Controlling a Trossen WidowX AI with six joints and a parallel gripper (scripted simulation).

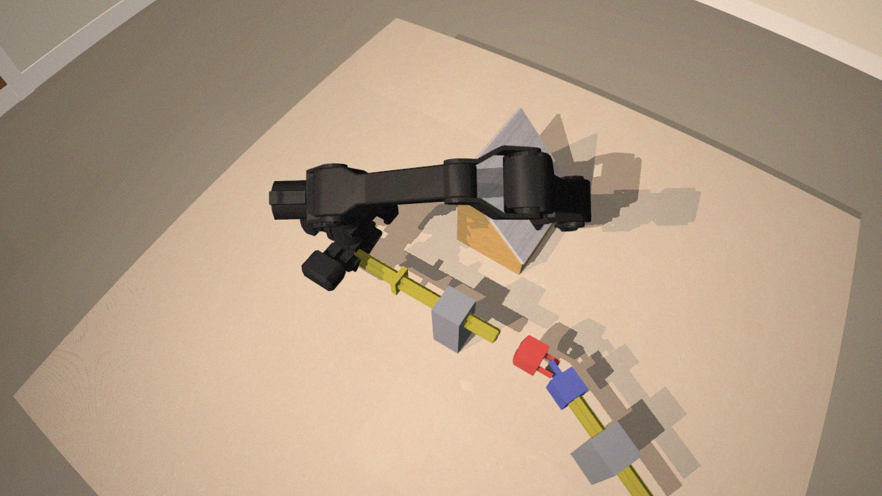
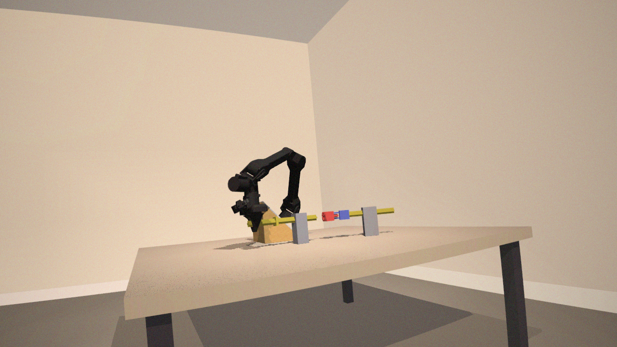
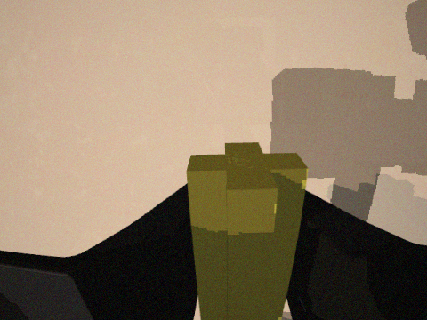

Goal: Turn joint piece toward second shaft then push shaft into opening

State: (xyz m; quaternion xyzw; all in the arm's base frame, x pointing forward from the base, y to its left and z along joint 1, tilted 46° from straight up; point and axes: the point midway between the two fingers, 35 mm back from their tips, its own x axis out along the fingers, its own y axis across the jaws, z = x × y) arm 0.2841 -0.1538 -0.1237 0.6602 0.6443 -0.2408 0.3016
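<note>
My gripper (image 1: 356,253) (image 2: 255,222) (image 3: 237,187) is shut on the rear end of the yellow second shaft, with a dark finger on each side of it. The second shaft (image 1: 419,291) (image 2: 284,220) (image 3: 249,267) has a collar and runs through a grey block (image 1: 445,322) (image 2: 300,228). Its front tip stands a short gap away from the red joint piece (image 1: 530,355) (image 2: 328,216). The red piece is hinged to a blue part (image 1: 566,387) (image 2: 343,214) on the first shaft (image 1: 586,417) (image 2: 385,210). The red piece's opening faces roughly toward the second shaft's tip; its exact angle is hard to tell.
The first shaft passes through another grey block (image 1: 606,453) (image 2: 370,221). A wedge-shaped wooden block (image 1: 484,237) (image 2: 275,233) with a grey sloped face stands under my arm, beside the second shaft. The table's edge (image 2: 328,276) shows in the exterior view.
</note>
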